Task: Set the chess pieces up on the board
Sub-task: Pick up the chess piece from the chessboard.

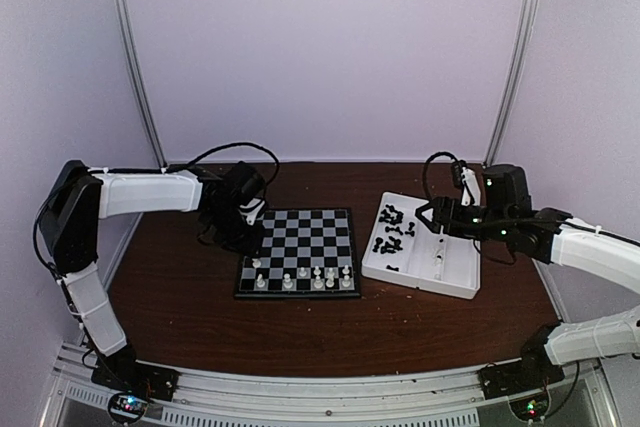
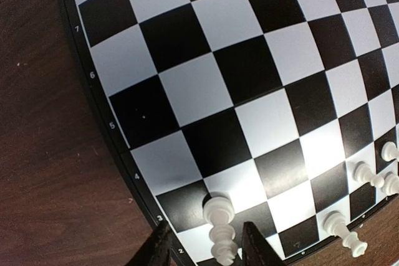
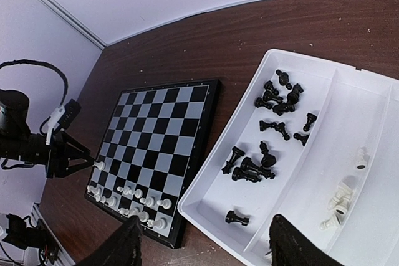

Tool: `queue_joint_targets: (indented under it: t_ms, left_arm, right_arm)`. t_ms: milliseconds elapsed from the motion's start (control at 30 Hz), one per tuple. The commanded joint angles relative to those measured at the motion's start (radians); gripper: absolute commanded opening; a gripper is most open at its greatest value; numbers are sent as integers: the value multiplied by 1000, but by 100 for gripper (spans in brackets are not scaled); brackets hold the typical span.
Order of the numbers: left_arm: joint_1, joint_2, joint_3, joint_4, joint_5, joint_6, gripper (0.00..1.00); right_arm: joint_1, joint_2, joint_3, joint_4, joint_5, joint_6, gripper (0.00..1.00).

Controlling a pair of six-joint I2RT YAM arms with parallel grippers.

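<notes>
Judged as less than halfway through. On the board (image 1: 310,232), only white pieces (image 1: 305,277) so far, roughly ten and hard to count exactly, gathered in the two or three nearest rows. Not one black piece on any square, and nothing at all in the far rows. Lying in the white divided tray (image 1: 425,285), just to the right of the board: a heap of black pieces (image 3: 268,129) in its left compartment, many fallen on their sides, and a few white ones (image 3: 340,200) in the next compartment. Left to do, by this judgement: bringing over those last white ones, then the whole black side, then perhaps correcting some squares.

Now to the piece in question. Standing upright near the left edge of the board, by the mark of the third row and one row beyond its neighbours: a single white piece (image 2: 219,225), of a kind not clear from this angle. Flanked on both sides by the fingers (image 2: 259,252) of the left gripper (image 2: 207,241), low over the board edge, with jaws set narrow around its upper part. Cannot tell about real contact, so not possible to call it gripped. Perhaps meant for a square nearer the home rows.

Over the tray, the right gripper (image 3: 209,241), with jaws spread wide and nothing between them, and with the black heap ahead of the fingertips and apart from them.
</notes>
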Motion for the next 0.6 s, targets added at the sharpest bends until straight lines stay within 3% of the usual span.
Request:
queue_joint_targets:
  t_ms: [0, 133, 567]
  left_arm:
    - [-1, 12, 17, 19, -2, -12, 36]
    - [-2, 12, 15, 19, 5, -10, 21]
    - [-18, -11, 44, -12, -10, 2, 13]
  right_arm:
    - [-9, 2, 12, 5, 17, 7, 69]
    - [-12, 5, 6, 13, 13, 14, 69]
    - [-19, 5, 1, 19, 4, 22, 69]
